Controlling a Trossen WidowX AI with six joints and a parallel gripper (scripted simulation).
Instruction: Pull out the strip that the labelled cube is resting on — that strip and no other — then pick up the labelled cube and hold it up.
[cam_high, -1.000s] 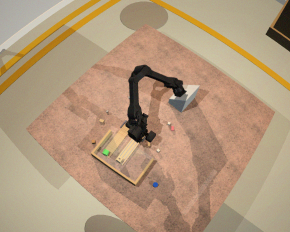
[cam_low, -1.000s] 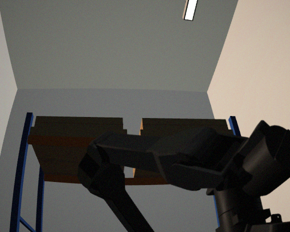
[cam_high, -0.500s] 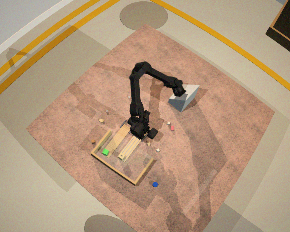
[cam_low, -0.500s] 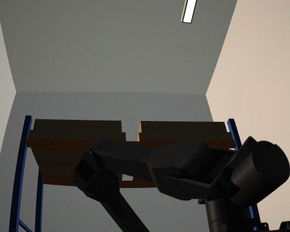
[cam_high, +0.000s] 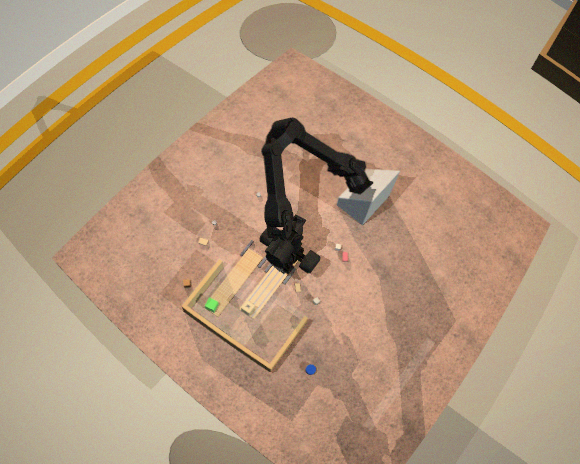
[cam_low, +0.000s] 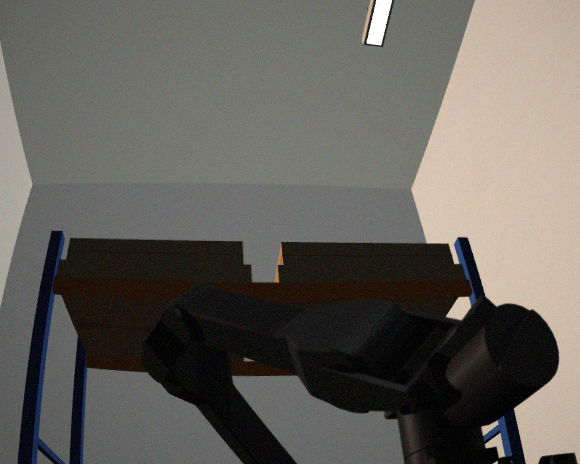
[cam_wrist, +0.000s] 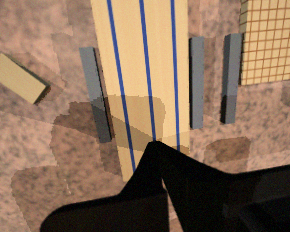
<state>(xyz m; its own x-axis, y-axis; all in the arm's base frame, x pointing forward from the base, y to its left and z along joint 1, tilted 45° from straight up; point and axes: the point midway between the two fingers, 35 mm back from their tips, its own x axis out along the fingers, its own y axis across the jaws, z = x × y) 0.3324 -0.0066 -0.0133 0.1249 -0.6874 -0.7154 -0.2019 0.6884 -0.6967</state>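
Note:
The striped strip (cam_high: 265, 291) (cam_wrist: 131, 60) lies flat between two grey guide bars. A pale cube with a dark mark (cam_high: 247, 307) rests on its far end, inside the wooden border; the label is too small to read. The grid-patterned strip (cam_high: 240, 274) (cam_wrist: 267, 40) lies beside it, with a green cube (cam_high: 212, 304) near its far end. My gripper (cam_wrist: 153, 147) is shut, with its fingertips over the near end of the striped strip. Nothing shows between the fingers. Whether the tips touch the strip cannot be told. The exterior view shows only the arm, not the strips.
A low wooden border (cam_high: 227, 334) surrounds the strips' far ends. Grey guide bars (cam_wrist: 196, 82) (cam_wrist: 230, 80) stand beside the strips. A tan block (cam_high: 298, 287) (cam_wrist: 22, 82) lies near the striped strip. A blue disc (cam_high: 311, 369), a red block (cam_high: 345, 256) and a grey-white wedge (cam_high: 352, 206) are farther off.

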